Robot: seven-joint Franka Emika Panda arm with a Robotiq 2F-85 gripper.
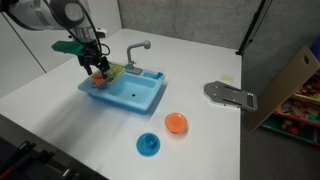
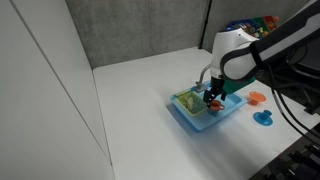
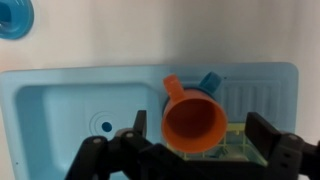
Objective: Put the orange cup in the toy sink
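The orange cup (image 3: pixel 195 120) sits between my jaws, mouth toward the wrist camera and handle pointing to the upper left of its view. It is over the rack end of the light blue toy sink (image 3: pixel 60 100), beside a yellow-green rack (image 3: pixel 238 142). My gripper (image 3: pixel 200 135) is open, with a gap between each finger and the cup. In both exterior views the gripper (image 1: pixel 97 72) (image 2: pixel 212 95) is low over the sink (image 1: pixel 130 95) (image 2: pixel 195 118), with the cup (image 1: pixel 98 82) just under it. The grey faucet (image 1: pixel 140 48) stands at the sink's back edge.
A flat orange round dish (image 1: pixel 176 123) and a blue round dish (image 1: pixel 148 145) lie on the white table beside the sink. A small blue piece (image 3: pixel 211 80) shows behind the cup. A grey flat object (image 1: pixel 230 95) and a cardboard box (image 1: pixel 290 80) are at the table's far side.
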